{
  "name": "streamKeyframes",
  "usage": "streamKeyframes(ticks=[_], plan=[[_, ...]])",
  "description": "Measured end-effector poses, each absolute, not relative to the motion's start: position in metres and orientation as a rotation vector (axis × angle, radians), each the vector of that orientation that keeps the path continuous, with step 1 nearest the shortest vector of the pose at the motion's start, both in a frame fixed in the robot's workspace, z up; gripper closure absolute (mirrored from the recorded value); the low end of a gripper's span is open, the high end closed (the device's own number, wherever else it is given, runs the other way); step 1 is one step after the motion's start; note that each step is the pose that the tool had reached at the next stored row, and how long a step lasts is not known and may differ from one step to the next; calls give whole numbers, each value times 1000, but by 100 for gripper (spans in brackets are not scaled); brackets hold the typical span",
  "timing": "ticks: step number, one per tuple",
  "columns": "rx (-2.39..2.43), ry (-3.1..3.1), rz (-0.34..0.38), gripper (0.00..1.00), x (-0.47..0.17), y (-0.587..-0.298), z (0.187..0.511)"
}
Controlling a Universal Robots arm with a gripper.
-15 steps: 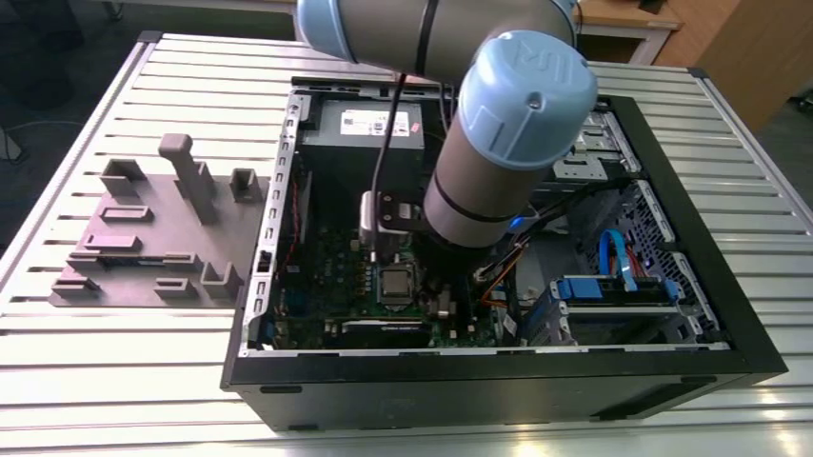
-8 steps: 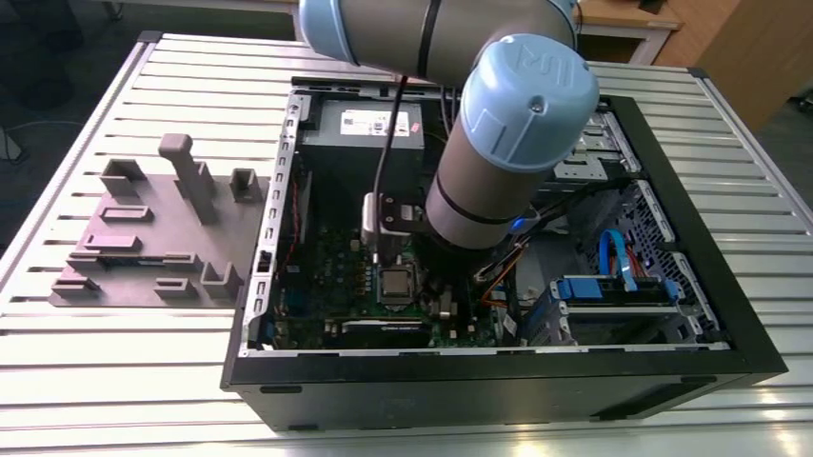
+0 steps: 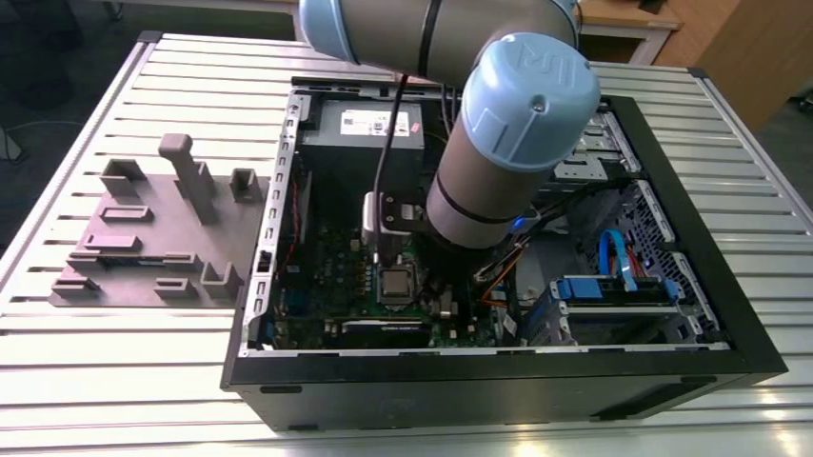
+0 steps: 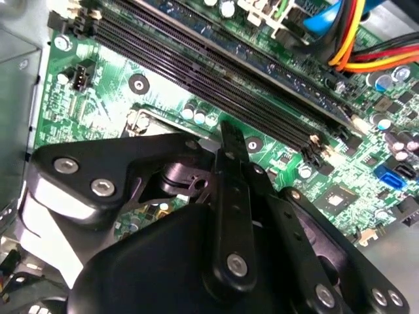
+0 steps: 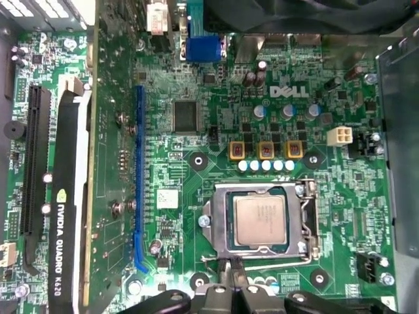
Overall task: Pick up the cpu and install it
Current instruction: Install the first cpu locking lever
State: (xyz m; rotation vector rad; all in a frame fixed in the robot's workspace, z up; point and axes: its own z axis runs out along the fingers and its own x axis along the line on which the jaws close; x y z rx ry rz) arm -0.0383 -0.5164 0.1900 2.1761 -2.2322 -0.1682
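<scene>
cpu (image 5: 260, 220) | lying in socket frame (image 5: 221, 226) | end effector (image 5: 230, 275) near

Silver cpu (image 5: 260, 220) flat in socket

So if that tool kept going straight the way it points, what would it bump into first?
Probably the metal socket frame, at the edge nearest the tool, right beside the cpu lying in it. Depth is hard to judge, so it might land on the cpu itself.
</scene>
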Motion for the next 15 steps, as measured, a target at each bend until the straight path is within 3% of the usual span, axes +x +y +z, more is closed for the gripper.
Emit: streamKeyframes(ticks=[8,15], plan=[[2176,-2233,-170,90,-38,-517,213],[2176,-2233,-170,90,-38,-517,215]])
